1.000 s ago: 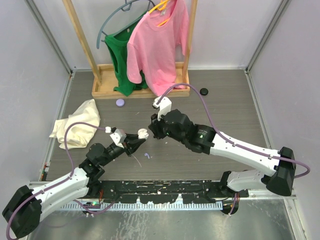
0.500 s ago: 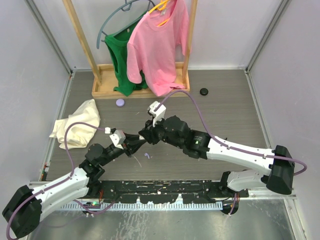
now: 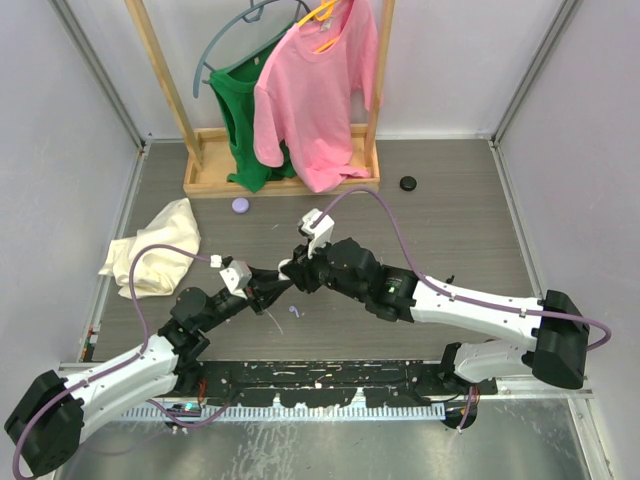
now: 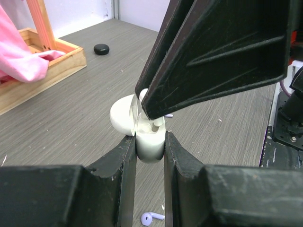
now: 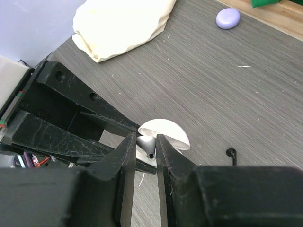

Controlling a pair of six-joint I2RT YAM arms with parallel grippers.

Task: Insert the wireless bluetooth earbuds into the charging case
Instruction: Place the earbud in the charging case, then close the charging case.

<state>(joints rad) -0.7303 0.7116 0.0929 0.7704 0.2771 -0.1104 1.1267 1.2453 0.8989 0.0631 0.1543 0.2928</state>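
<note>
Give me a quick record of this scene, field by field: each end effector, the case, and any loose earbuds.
Left end effector: shut on white charging case
Case lid: open
Right end effector: shut on white earbud, over the case's opening
Loose on table: lilac earbud, black earbud
Earbud seated: cannot tell

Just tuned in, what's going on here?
The left gripper has its jaws shut on the open white charging case. The right gripper pinches a white earbud right at the case's opening; whether it is seated is hard to tell. A lilac earbud lies loose on the table nearby.
</note>
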